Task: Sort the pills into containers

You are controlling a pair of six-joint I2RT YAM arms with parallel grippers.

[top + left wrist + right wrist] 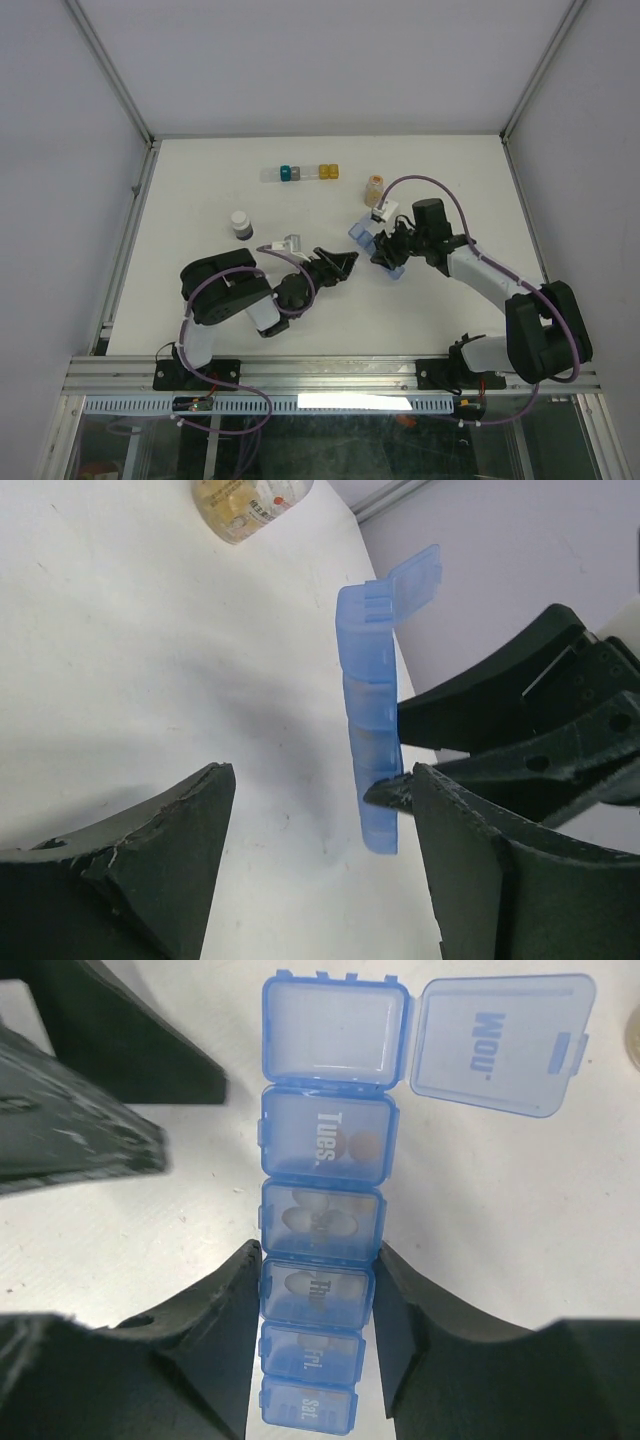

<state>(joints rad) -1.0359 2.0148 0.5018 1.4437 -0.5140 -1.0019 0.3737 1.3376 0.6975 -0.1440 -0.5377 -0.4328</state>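
A: Where is the pill organizer?

B: Over the right half of the table, in the right gripper. Its two fingers press on the long sides of the blue strip at the "Thu" compartment, so it is clamped there. "Fri" and "Sat" run back toward the wrist. "Tues" and "Mon" stick out past the fingertips.

A: Resting on the surface or lifted?

B: Lifted.

A: Any lid up?

B: Only the "Mon" lid, swung out to the side. Through the closed "Tues" cover a round orange-tan pill shows, and there are pale oval shapes in the next compartment.

A: And the left gripper?

B: Its fingers stand wide apart with nothing between them. The strip is just ahead of them, edge-on in that wrist's view. From above there is a small gap between the two.

A: The pill bottle?

B: It is just beyond the organizer, apart from both grippers, with a tan mass inside. Farther back lies a cube row in clear, teal, grey and yellow. A dark bottle with a white cap stands to the left.
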